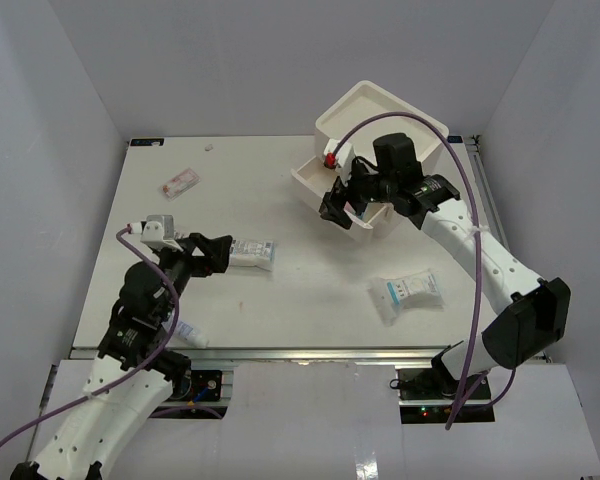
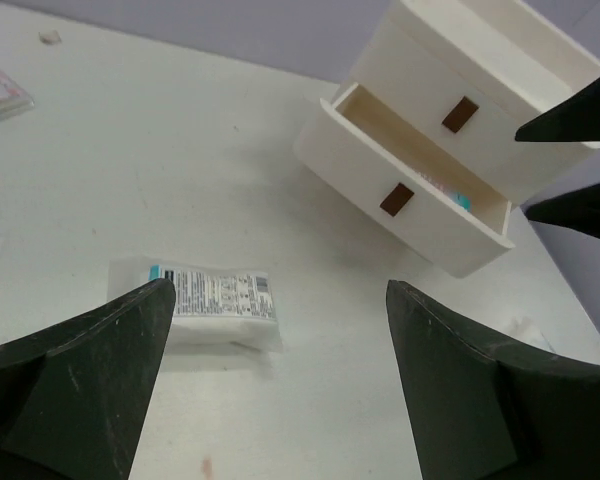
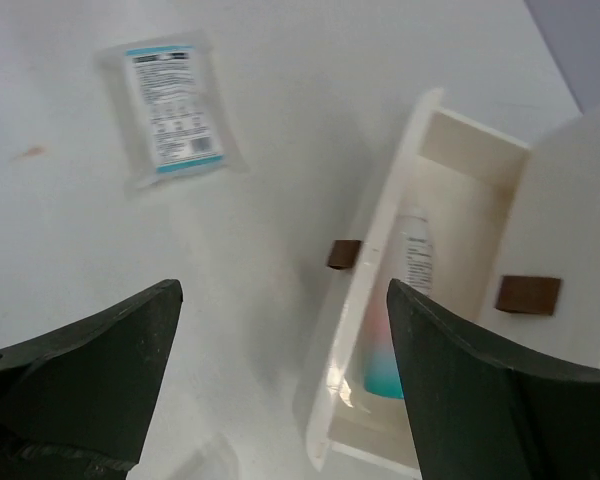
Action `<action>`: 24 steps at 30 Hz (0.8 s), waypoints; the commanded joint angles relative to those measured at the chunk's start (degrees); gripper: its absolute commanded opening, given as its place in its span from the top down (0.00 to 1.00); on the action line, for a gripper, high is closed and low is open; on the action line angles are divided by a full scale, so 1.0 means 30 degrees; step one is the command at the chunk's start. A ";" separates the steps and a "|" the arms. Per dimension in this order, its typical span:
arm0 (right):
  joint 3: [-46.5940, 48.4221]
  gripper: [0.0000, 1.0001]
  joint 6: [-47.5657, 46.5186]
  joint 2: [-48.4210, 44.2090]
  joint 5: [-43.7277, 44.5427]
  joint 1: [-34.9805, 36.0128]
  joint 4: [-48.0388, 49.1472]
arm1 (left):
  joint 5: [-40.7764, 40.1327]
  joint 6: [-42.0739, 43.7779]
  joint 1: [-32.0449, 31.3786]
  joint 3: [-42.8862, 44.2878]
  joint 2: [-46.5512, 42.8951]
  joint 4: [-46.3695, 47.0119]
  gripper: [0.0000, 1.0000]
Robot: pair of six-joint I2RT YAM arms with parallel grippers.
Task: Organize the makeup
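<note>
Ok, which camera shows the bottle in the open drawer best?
Right wrist: it looks straight into the drawer, showing the bottle lying there, teal cap nearest. Left wrist catches only a teal sliver over the drawer front. From the top, the right gripper hides it.

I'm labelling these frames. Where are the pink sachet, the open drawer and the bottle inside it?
Pink sachet (image 1: pixel 179 182), top view, its middle.
Open drawer (image 2: pixel 435 222), left wrist view, its front wall.
Bottle (image 3: pixel 415 270), right wrist view, its white body.
</note>
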 commanded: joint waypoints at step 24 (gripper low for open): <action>-0.5846 0.12 -0.0601 -0.3230 -1.1378 -0.0494 0.0559 | -0.5171 -1.9432 0.0345 0.5241 0.9683 -2.1609 0.02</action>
